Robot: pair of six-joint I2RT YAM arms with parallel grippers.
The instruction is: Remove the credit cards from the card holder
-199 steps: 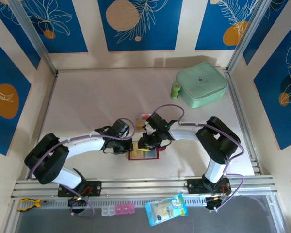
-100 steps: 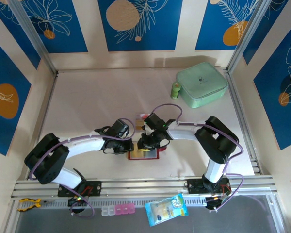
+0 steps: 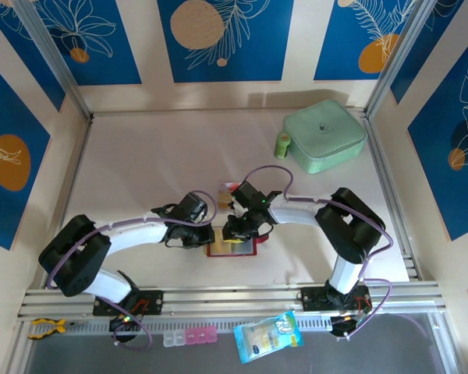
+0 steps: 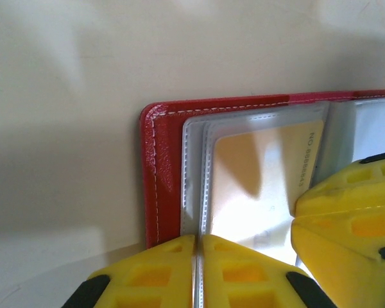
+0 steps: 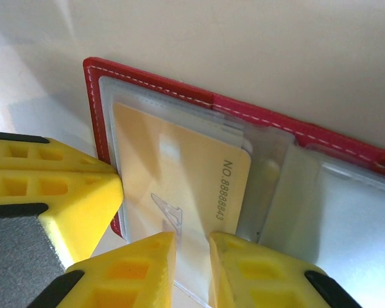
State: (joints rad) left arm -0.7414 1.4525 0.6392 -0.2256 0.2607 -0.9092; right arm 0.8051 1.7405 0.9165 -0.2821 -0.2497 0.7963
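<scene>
**Tabletop** (image 3: 156, 156): pale surface, enclosed by blue patterned panels.

**Arms:** the left arm (image 3: 132, 234) and the right arm (image 3: 312, 212) both reached inward and met over the card holder near the front centre.

**Mint-green case** (image 3: 324, 135): stood at the far right corner, well apart from the work. A small green container (image 3: 282, 145) stood just beside its left side.

**Card holder** (image 3: 246, 251): red, lying open and flat on the tabletop directly beneath both sets of fingers, with its greyish clear pockets facing up.

**Credit cards:**
- The tan card (image 5: 173, 173) lay among the clear pocket leaves at one end of the holder, its printed number visible. Whether it was partly drawn out could not be determined.
- The whitish card (image 3: 228, 187), with red marking, lay on the tabletop just beyond the holder, outside it.

**Left fingers** (image 4: 244, 276): pressed together, with only a hairline between them, at the near edge of the pocket leaves. Whether a leaf was nipped between them could not be determined.

**Right fingers** (image 5: 141, 269): slightly parted, tips down at the tan card, with the card's face showing in the narrow gap between them. They sat just beside the left fingers.
</scene>
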